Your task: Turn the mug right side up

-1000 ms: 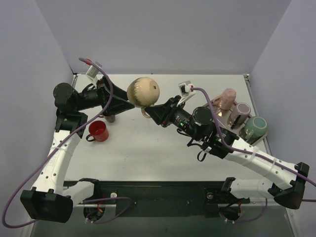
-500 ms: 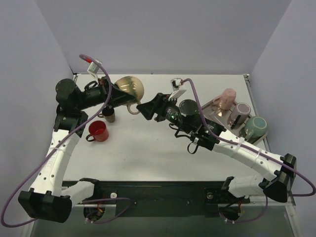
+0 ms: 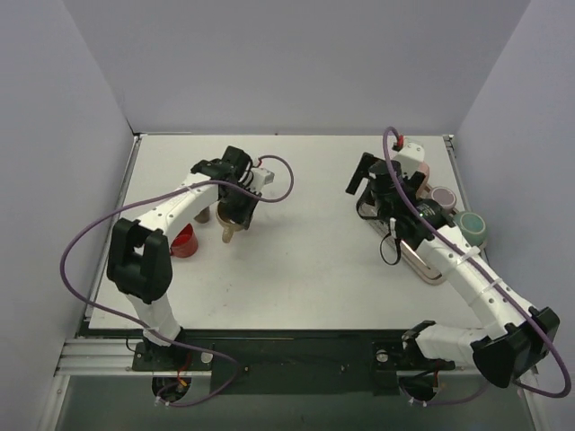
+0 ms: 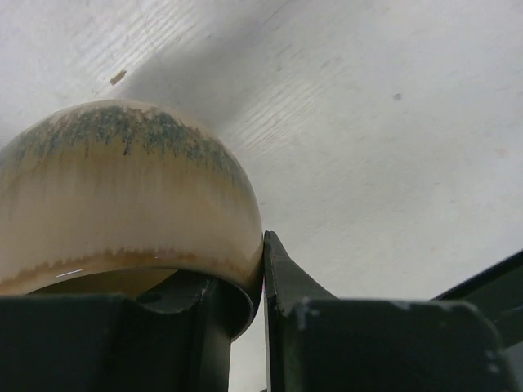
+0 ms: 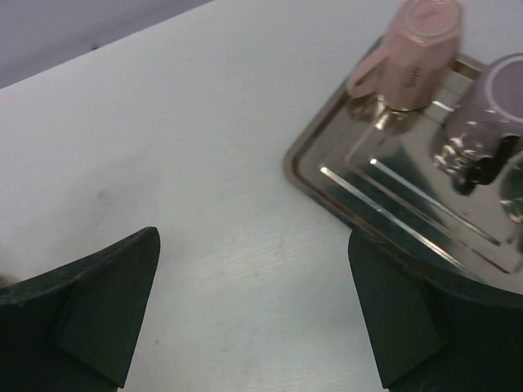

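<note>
The mug (image 4: 122, 196) is a rounded tan one with blue-green speckles near its base. In the left wrist view its rim is pinched by my left gripper (image 4: 263, 269), one finger inside and one outside, with its body pointing down at the white table. From above, my left gripper (image 3: 235, 205) covers the mug (image 3: 228, 232), and only the handle sticks out toward the near side. Whether it rests on the table I cannot tell. My right gripper (image 3: 365, 185) stands open and empty over the table beside the tray; in its own view the right gripper (image 5: 253, 302) frames bare table.
A red cup (image 3: 183, 241) and a small dark cup (image 3: 203, 214) stand just left of the held mug. At the right, a metal tray (image 3: 422, 266) carries a pink mug (image 3: 419, 171), a purple mug (image 3: 442, 197) and a green mug (image 3: 473, 226); the tray (image 5: 327, 175) lies close by the right fingers.
The mug passed from the right gripper to the left, which shut on its rim and swung it down beside the red cup. The right gripper opened and drew back to the tray.
</note>
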You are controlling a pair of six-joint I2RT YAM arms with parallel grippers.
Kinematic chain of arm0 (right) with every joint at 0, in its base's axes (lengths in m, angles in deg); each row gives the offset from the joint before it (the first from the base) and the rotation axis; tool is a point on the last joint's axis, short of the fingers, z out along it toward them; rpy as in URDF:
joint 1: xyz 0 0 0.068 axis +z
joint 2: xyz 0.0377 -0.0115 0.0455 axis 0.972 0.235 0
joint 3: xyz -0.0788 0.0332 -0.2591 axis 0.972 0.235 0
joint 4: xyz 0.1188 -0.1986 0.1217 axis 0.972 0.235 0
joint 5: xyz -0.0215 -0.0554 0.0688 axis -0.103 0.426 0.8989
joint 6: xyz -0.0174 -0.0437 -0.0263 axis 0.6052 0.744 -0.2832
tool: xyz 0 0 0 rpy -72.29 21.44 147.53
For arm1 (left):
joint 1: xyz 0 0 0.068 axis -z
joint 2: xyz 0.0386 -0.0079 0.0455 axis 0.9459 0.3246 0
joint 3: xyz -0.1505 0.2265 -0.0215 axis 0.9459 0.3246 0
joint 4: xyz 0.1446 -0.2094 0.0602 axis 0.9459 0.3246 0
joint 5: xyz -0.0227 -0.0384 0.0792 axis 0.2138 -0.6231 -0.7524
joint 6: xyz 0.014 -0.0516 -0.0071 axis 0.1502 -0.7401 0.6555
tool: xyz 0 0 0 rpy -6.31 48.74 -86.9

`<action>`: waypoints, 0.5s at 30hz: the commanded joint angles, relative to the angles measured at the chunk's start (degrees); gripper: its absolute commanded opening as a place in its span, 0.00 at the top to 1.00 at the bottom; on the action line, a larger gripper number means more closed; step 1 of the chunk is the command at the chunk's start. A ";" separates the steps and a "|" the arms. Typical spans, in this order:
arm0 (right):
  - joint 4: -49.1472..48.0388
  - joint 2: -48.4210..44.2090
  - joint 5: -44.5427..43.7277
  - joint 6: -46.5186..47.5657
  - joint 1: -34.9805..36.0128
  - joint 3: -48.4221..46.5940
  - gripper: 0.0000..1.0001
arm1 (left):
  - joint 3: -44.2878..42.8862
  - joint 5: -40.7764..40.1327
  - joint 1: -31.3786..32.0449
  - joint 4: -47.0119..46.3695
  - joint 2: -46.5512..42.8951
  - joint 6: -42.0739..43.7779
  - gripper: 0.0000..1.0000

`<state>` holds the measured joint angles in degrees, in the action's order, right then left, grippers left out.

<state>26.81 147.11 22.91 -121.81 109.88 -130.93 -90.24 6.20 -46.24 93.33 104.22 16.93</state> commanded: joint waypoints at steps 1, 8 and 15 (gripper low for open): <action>5.11 3.76 -4.46 3.83 -9.98 -1.00 0.08 | -5.35 -11.30 0.49 -0.31 3.00 7.91 1.00; 3.26 15.28 -7.19 2.86 -19.75 -6.26 0.09 | -7.03 -14.65 -0.03 -2.41 10.75 8.88 1.00; 7.74 16.35 -2.55 8.92 -25.38 -4.00 0.17 | -8.43 -6.32 -3.63 -3.30 14.53 9.84 1.00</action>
<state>31.40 167.48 18.34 -117.24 86.82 -136.61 -93.91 -4.53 -47.27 92.12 118.32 24.73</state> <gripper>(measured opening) 0.836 0.239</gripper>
